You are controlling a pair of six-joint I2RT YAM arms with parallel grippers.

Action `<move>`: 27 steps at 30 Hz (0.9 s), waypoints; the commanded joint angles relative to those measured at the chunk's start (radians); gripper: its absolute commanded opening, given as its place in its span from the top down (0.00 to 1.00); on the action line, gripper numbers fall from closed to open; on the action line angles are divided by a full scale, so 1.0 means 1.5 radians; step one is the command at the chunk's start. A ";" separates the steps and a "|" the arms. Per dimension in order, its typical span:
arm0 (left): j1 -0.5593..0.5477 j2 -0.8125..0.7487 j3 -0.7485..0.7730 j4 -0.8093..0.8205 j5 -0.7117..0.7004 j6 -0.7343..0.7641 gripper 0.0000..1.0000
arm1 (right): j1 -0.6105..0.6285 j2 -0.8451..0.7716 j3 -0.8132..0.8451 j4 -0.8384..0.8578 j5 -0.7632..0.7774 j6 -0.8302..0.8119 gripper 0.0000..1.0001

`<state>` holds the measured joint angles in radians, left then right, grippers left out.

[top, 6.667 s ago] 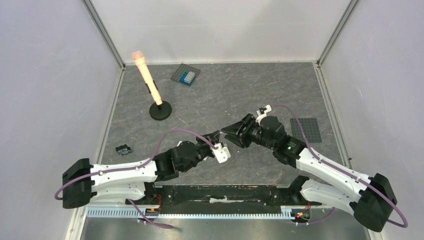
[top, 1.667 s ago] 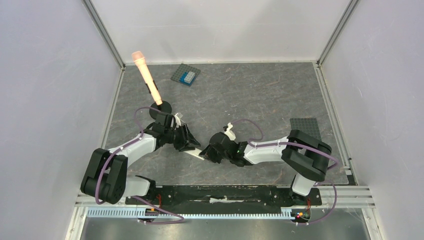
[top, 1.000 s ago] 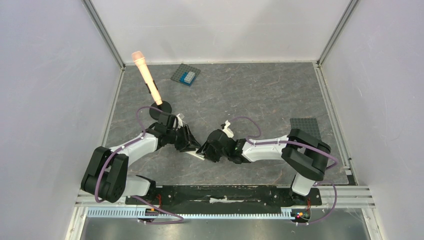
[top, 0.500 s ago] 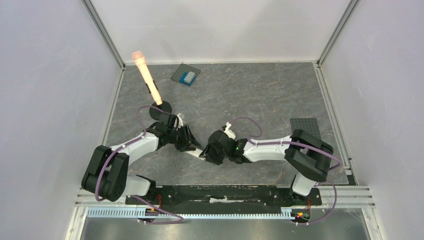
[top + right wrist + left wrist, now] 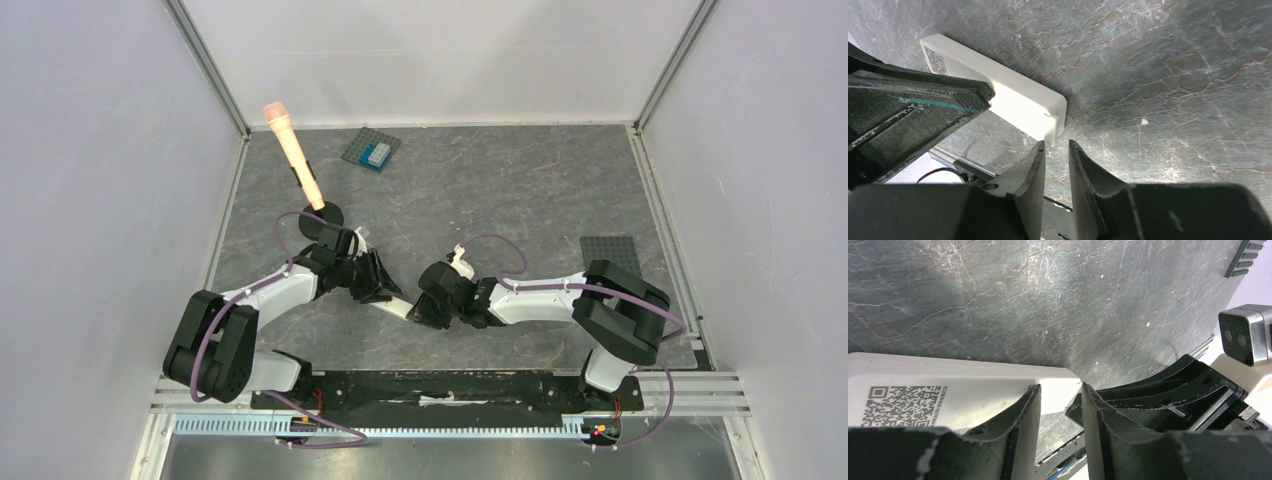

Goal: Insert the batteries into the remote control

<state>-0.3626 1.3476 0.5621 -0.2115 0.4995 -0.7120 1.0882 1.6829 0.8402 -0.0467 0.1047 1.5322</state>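
The remote control (image 5: pixel 397 305) lies flat on the grey table between my two grippers, back side up with a QR label; it also shows in the left wrist view (image 5: pixel 973 390) and the right wrist view (image 5: pixel 1018 102). My left gripper (image 5: pixel 385 290) is low over the remote's end (image 5: pixel 1058 386), its jaws a narrow gap apart, one finger (image 5: pixel 1023 430) overlapping the remote. My right gripper (image 5: pixel 424 306) sits just off the same end (image 5: pixel 1055 142), jaws nearly together with only table between them. The batteries are out of view.
A pink-orange wand on a black stand (image 5: pixel 293 158) stands at the back left, close behind my left arm. A grey studded plate with a light-blue block (image 5: pixel 371 150) lies at the back. A dark studded plate (image 5: pixel 612 250) lies right. White walls enclose the table.
Earlier my left gripper was shut above the table; both arms then came down low and the remote now lies on the table. In the last half second my right gripper edged slightly right.
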 commanded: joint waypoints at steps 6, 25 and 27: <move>-0.006 0.017 -0.004 -0.049 -0.046 0.019 0.58 | -0.010 0.002 0.001 0.002 0.038 -0.018 0.84; -0.006 0.006 0.004 -0.057 -0.044 0.027 0.57 | -0.012 0.058 0.034 0.040 0.018 -0.050 0.92; -0.006 0.004 0.005 -0.057 -0.046 0.028 0.57 | -0.012 0.065 0.033 0.056 0.009 -0.053 0.92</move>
<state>-0.3672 1.3476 0.5709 -0.2371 0.4999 -0.7113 1.0756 1.7149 0.8677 -0.0376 0.0956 1.4727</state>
